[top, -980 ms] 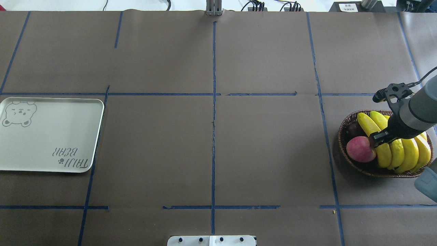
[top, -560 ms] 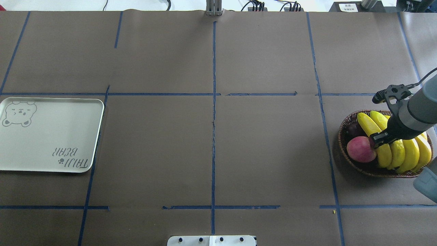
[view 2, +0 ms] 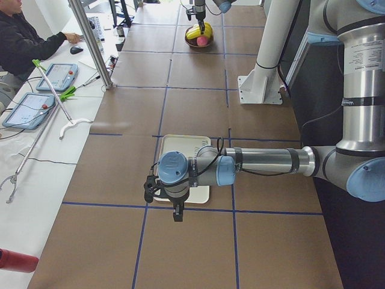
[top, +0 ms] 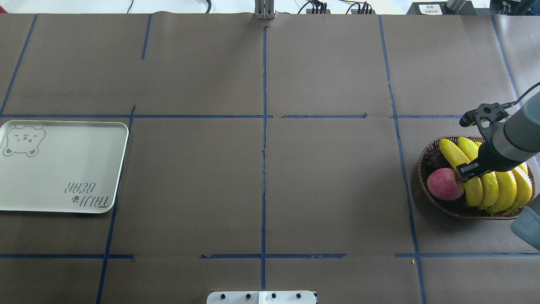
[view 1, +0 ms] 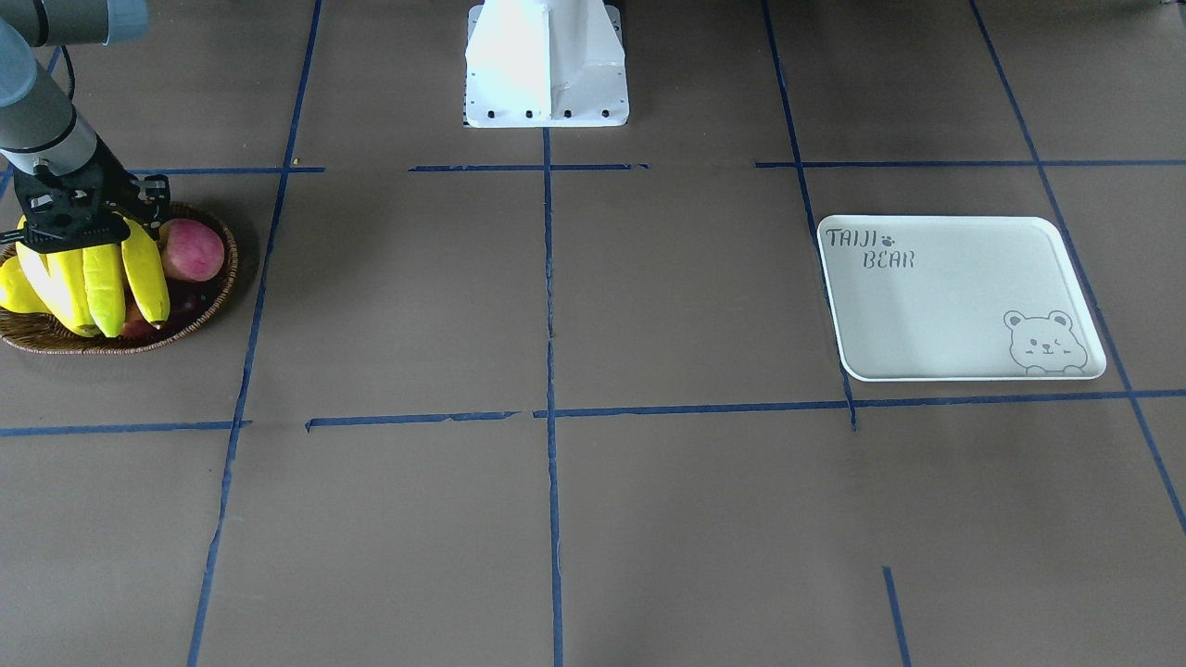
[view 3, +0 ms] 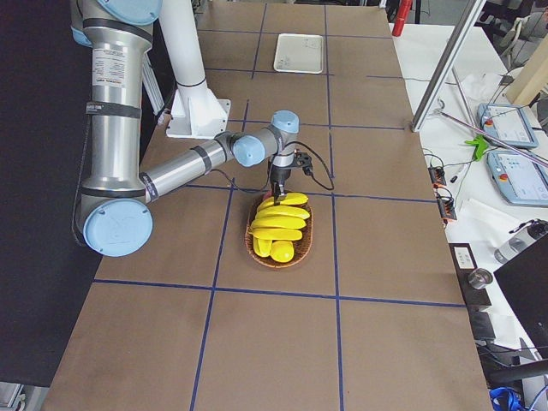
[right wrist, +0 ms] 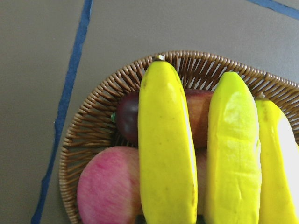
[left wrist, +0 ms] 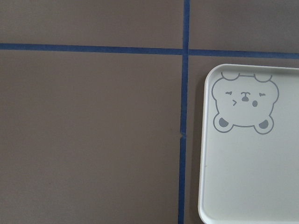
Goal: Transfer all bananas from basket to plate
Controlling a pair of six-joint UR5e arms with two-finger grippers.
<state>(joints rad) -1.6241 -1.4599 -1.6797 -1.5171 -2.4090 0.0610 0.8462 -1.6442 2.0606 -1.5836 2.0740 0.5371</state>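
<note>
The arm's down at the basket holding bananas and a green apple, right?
Not quite. The apple is pinkish red, not green; the overhead view shows it. The rest holds: the right gripper is down at the basket, on the bananas.

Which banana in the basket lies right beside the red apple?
The end banana of the row, leftmost in the overhead view. Only it borders the red apple; the other bananas lie farther across the basket.
</note>
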